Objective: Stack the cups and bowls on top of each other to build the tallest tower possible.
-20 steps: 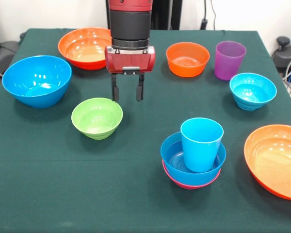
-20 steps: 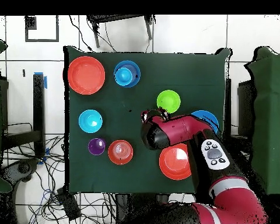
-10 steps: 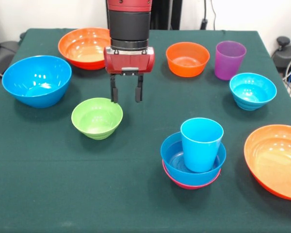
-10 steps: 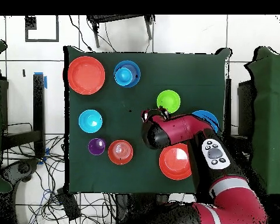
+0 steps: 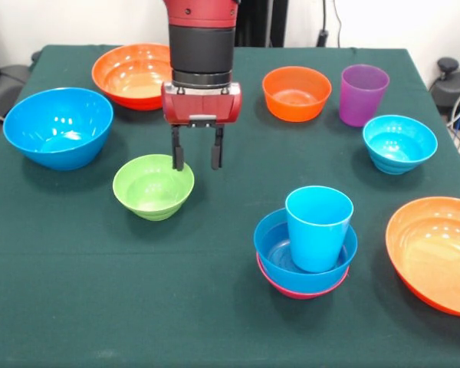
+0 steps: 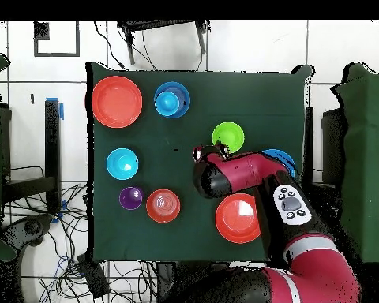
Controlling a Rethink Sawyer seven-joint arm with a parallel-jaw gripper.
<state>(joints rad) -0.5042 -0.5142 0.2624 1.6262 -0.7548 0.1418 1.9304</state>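
Shifted toward green bowl (image 5: 153, 186): end effector (image 5: 195, 157), fingers apart, empty. Tower (image 5: 306, 245) only three pieces; seven loose.

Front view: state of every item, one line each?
Tool: open, empty, above green bowl's far rim.
Green bowl: upright, empty.
Blue cup: upright in tower.
Purple cup: upright, alone.
Big blue bowl: upright, empty.
Cyan bowl: upright, empty.
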